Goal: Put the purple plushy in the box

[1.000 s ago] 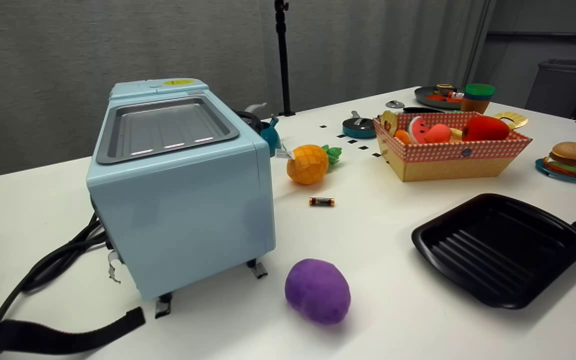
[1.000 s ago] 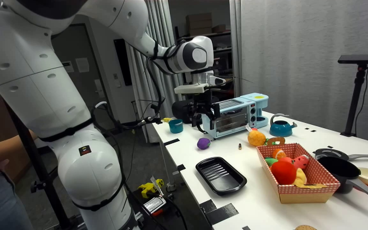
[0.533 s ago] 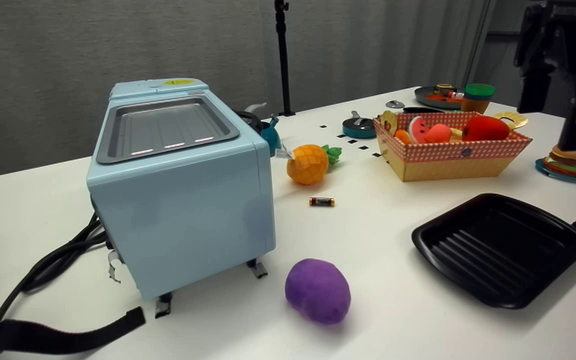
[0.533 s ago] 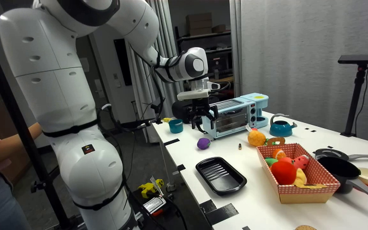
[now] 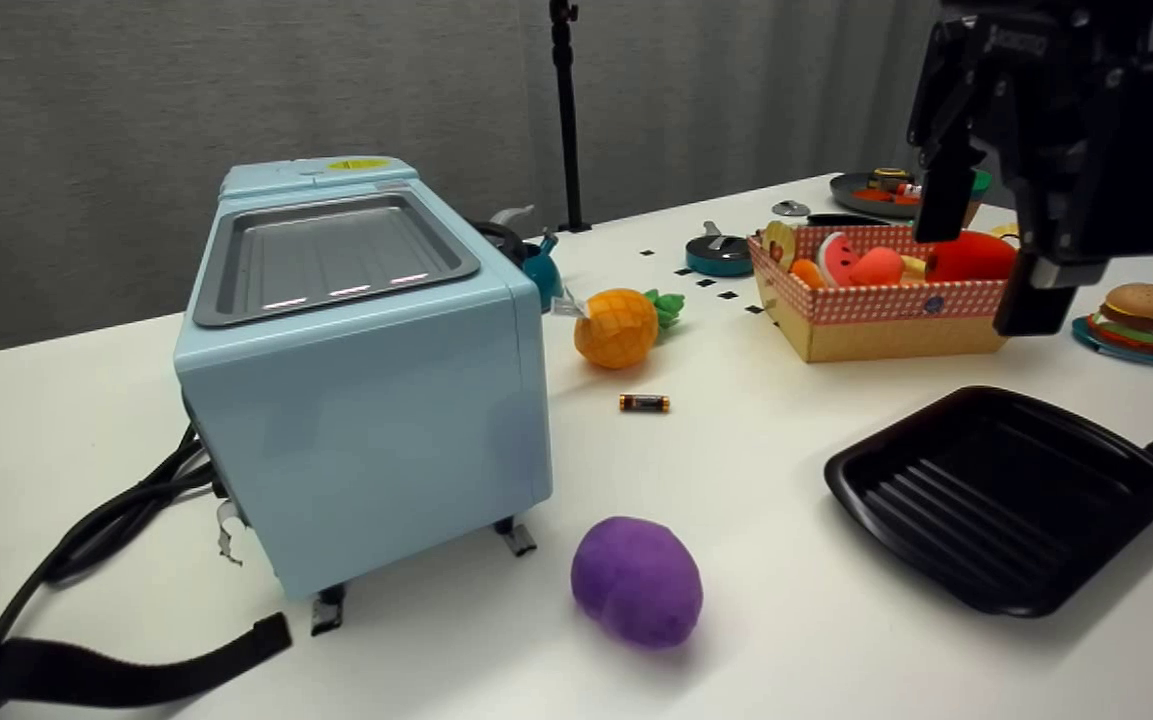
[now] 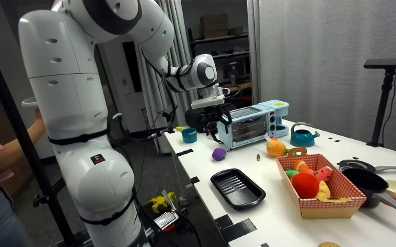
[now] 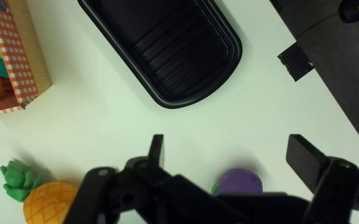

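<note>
The purple plushy (image 5: 638,582) lies on the white table beside the light-blue appliance. It also shows in an exterior view (image 6: 219,154), and partly in the wrist view (image 7: 240,182), where the gripper body hides its lower part and a bit of green shows at its side. The box (image 5: 906,338) is tan with a red-and-white checked rim and holds several toy foods. It also shows in an exterior view (image 6: 328,213) and at the wrist view's left edge (image 7: 33,46). My gripper (image 7: 226,138) is open and empty, above the table and apart from the plushy; it shows in both exterior views (image 5: 990,255) (image 6: 219,127).
A black ridged tray (image 5: 1006,500) lies between plushy and box. The tall light-blue appliance (image 5: 366,420) stands close to the plushy. A pineapple toy (image 5: 616,328) and a battery (image 5: 644,403) lie behind. A teal kettle (image 6: 302,138) and black pot (image 6: 362,185) stand farther off.
My gripper has come into an exterior view from the right edge and moved left there. In the other exterior view the arm has shifted and the gripper is tilted differently. Plushy and box have not moved.
</note>
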Robot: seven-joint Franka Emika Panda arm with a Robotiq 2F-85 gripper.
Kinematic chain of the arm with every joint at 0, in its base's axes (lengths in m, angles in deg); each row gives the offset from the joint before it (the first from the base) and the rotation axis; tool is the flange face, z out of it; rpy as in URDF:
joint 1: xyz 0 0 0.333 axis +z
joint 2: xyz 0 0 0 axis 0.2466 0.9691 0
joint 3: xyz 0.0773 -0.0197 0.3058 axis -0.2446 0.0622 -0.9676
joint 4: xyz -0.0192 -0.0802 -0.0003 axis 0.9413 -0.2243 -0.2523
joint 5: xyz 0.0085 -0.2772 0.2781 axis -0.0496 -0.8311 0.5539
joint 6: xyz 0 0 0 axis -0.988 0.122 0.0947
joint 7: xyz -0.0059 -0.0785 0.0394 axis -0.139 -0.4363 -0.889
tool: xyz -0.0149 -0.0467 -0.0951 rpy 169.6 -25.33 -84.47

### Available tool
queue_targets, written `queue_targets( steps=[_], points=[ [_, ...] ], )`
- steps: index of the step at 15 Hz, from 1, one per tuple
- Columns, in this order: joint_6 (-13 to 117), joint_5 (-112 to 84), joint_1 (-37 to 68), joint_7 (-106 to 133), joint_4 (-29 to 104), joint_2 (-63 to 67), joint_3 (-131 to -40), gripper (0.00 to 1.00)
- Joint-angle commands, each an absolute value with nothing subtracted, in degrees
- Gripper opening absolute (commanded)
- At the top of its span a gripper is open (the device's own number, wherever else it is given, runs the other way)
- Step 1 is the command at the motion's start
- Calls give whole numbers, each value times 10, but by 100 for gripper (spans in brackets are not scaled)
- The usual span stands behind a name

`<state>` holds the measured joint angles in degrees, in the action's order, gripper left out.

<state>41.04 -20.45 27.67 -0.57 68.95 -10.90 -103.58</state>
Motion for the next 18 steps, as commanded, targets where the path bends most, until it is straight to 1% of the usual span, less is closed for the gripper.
queue_targets(
  steps=[1, 10, 18],
  points=[
    [409, -204, 279, -6, 689, -108, -1034, 100],
    [409, -204, 278, -6, 690, -108, -1032, 100],
    [426, -211, 284, -63, 635, -22, -1041, 100]
  ],
)
